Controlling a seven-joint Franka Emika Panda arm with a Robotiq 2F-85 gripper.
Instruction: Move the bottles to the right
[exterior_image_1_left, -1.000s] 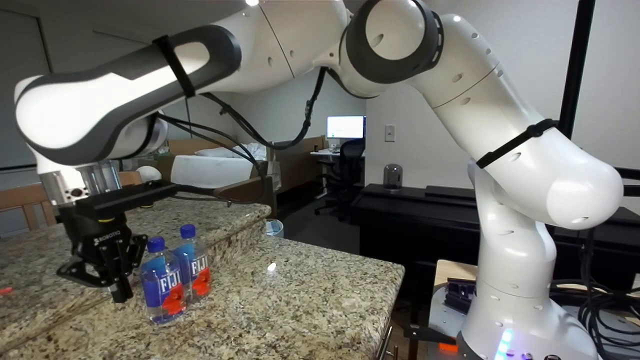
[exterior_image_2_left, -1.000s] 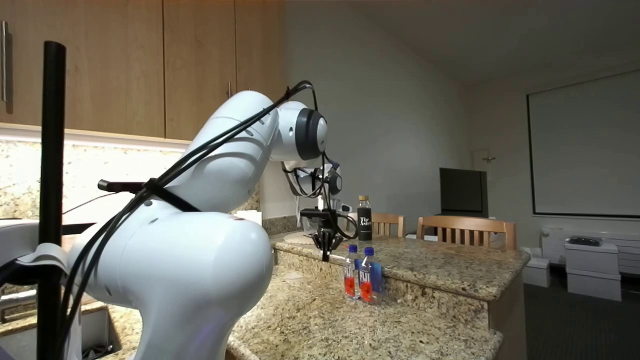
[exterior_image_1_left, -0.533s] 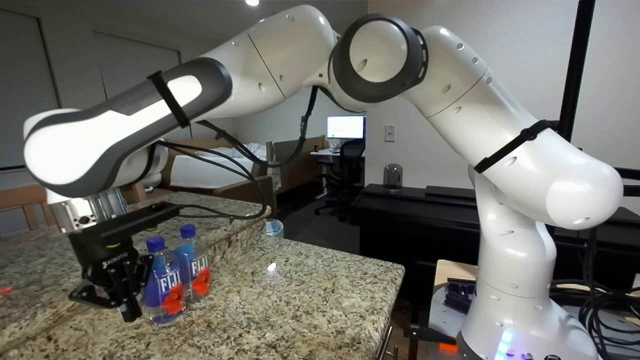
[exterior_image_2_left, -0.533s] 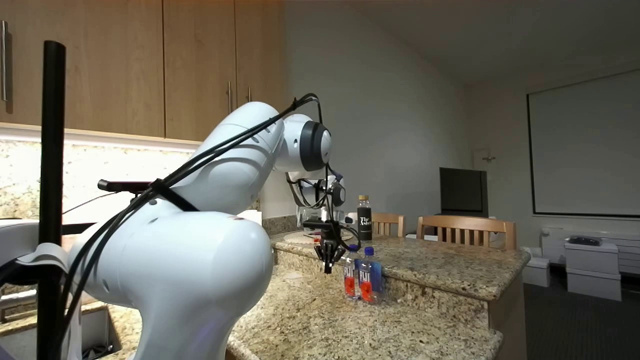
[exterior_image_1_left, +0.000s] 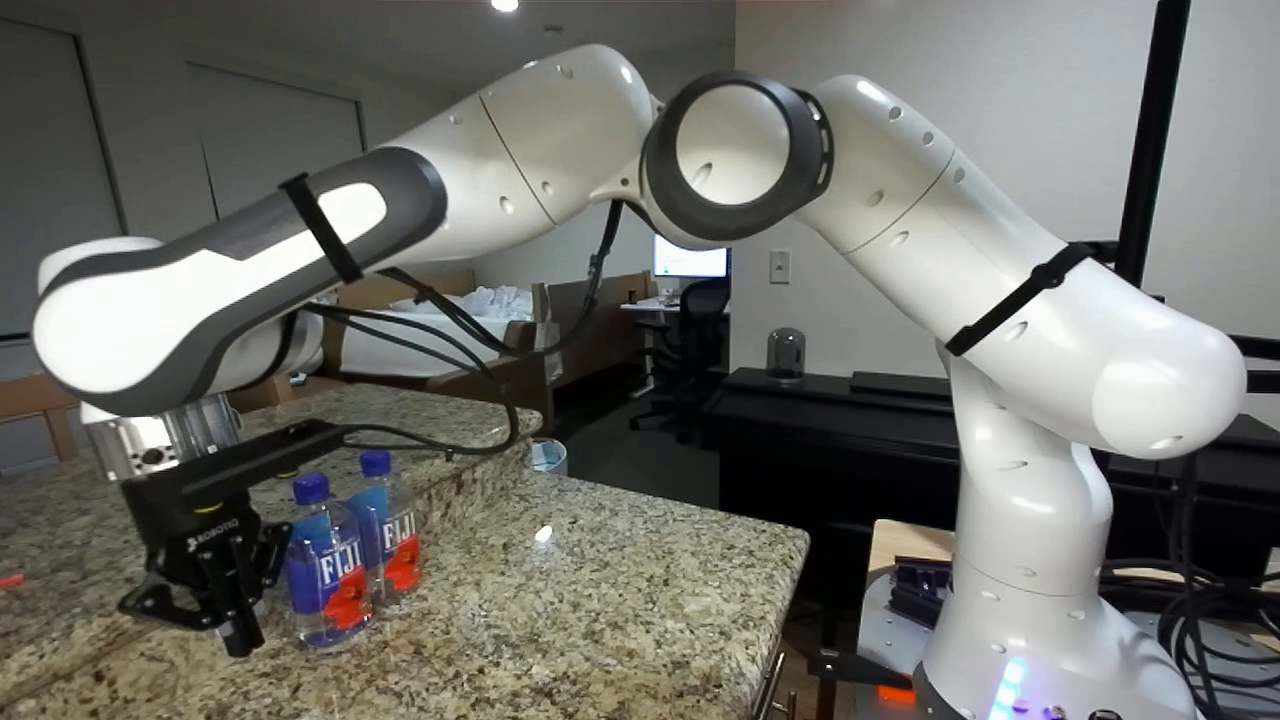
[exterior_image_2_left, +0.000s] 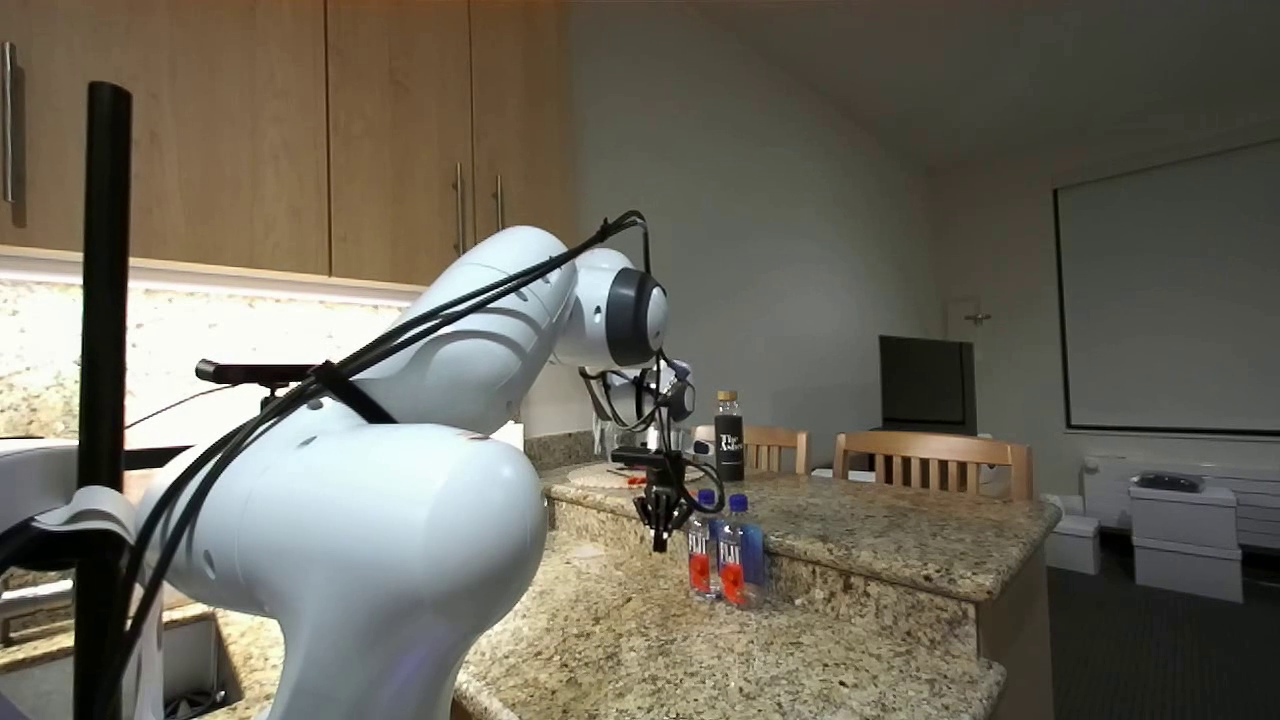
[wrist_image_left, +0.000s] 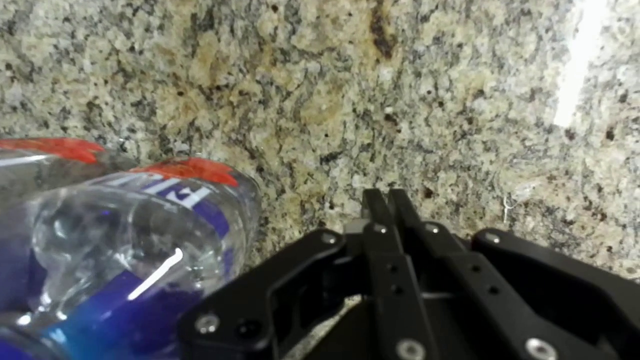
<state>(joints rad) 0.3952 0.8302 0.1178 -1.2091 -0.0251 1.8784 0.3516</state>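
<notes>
Pushing seems the step: with the jaws pinched together on nothing, go low and slow against the two bottles (exterior_image_1_left: 340, 565) standing just right of them on the worktop (exterior_image_1_left: 600, 600), so neither tips over.

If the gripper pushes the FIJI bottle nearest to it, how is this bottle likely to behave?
The nearest bottle is taller than wide, so a high push would probably tip it. It looks clear and shiny, suggesting smooth plastic, perhaps slippery and slightly flexible. The other bottle stands close beside it, so a push that way may move both.
</notes>
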